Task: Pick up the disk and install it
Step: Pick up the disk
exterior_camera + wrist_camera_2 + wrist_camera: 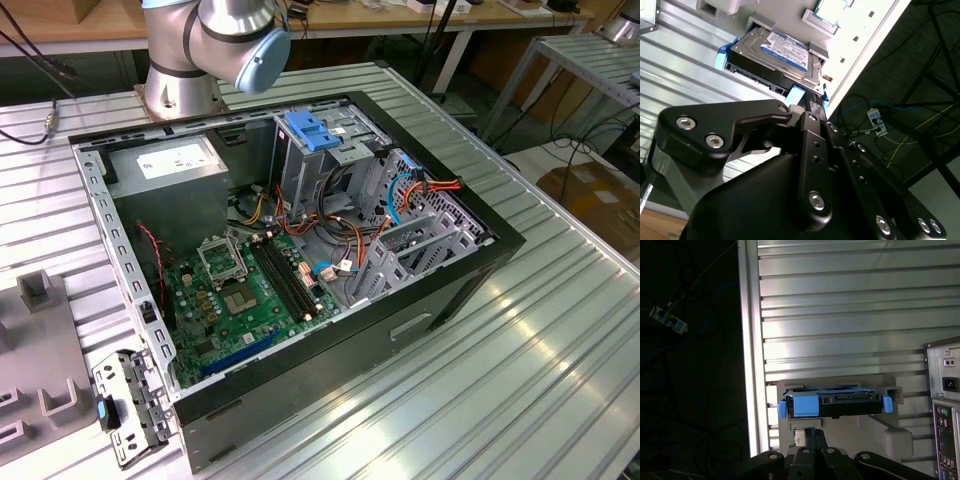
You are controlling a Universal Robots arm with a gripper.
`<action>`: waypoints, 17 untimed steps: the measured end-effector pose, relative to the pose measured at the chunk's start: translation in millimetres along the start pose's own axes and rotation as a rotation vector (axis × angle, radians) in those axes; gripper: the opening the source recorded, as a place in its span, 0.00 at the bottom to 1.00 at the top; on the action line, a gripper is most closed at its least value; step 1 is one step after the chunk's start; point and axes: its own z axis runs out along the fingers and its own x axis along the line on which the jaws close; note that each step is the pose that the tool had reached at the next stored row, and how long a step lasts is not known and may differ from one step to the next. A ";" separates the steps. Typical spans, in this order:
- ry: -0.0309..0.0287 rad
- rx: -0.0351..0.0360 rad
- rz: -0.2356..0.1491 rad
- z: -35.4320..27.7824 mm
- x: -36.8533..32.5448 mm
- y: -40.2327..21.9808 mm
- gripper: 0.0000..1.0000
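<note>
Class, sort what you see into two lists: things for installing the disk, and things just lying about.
Job: disk, grey holder under it, open computer case.
Lying about: metal bracket, grey blocks, power strip.

The arm (215, 40) runs off the exterior view's top edge; the gripper (811, 104) hides the disk's (772, 52) near corner.

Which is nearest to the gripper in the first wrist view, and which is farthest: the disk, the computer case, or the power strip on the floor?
1. The disk, in its grey holder just ahead of the gripper.
2. The computer case, standing on the table beside the holder.
3. The power strip, on the floor past the table's edge.
</note>
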 end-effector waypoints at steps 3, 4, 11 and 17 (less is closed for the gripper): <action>0.0000 0.0000 0.000 0.1 0.0 0.0 0.11; 0.0000 0.0000 0.000 0.1 0.0 0.0 0.11; 0.0026 -0.0015 -0.061 0.1 0.0 0.0 0.11; 0.0053 -0.0030 -0.120 0.1 0.0 0.0 0.11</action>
